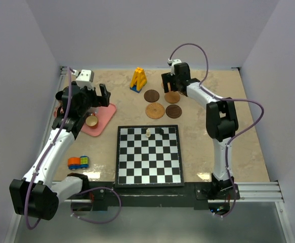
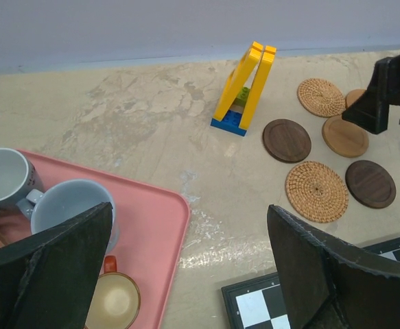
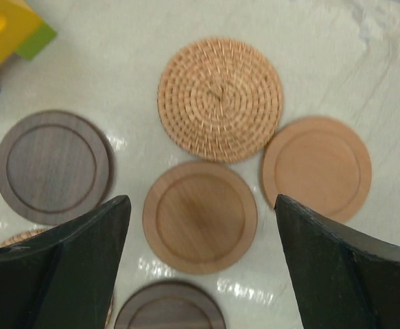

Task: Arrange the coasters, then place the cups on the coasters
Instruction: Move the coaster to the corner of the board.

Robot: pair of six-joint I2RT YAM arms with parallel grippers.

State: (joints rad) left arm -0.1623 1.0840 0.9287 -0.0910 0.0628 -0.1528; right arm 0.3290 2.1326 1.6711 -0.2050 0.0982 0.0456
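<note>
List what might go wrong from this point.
The open right gripper hovers over a tan coaster hemmed in by the woven coaster and a second tan coaster; lowering may shove those neighbours. Under the open left gripper, the cups crowd together on the pink tray; grabbing one may knock another.

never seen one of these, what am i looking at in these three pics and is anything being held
Two robot arms are bolted to a table edge. One picture looks down from above; the others come from a camera on each wrist, so the dark shapes at the bottom are that arm's own fingers. The left claw hangs open by a pink tray of cups. The right claw hangs open over wooden and woven coasters. A chessboard and a yellow block toy lie nearby. Nothing is held.
</note>
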